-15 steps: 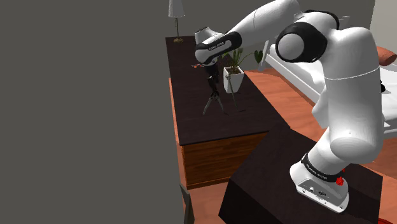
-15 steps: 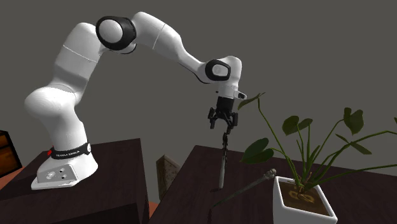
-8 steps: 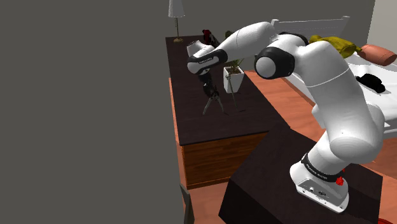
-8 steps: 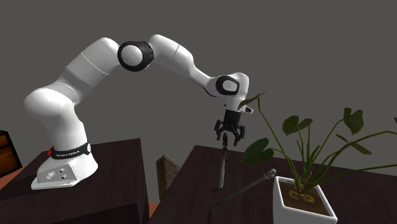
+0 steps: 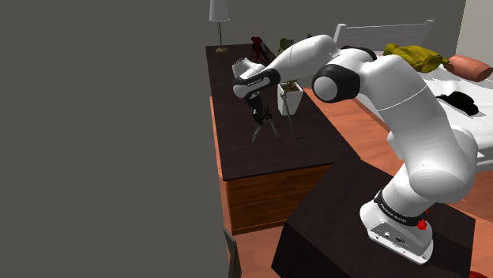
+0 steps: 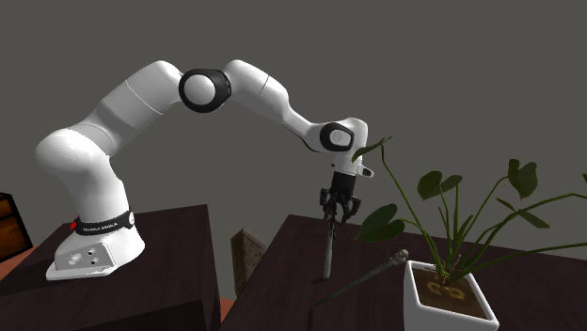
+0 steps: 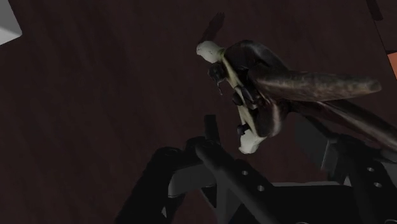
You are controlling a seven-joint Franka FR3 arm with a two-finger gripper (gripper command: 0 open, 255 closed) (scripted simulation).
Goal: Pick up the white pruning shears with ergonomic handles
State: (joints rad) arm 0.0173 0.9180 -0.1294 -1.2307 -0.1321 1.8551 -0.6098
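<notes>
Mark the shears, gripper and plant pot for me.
shears (image 6: 328,246): second exterior view, mid-length of the upright tool.
gripper (image 6: 337,215): second exterior view, midway between the fingers' tips.
plant pot (image 6: 435,315): second exterior view, white near wall.

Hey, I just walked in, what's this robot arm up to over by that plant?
The white robot arm is reaching over a dark table for a pair of pruning shears that stand upright on it, next to a potted plant. Its black tool is at the top of the shears, with its fingers apart on either side of them. The shears are not yet lifted; their lower end is on the table.
</notes>
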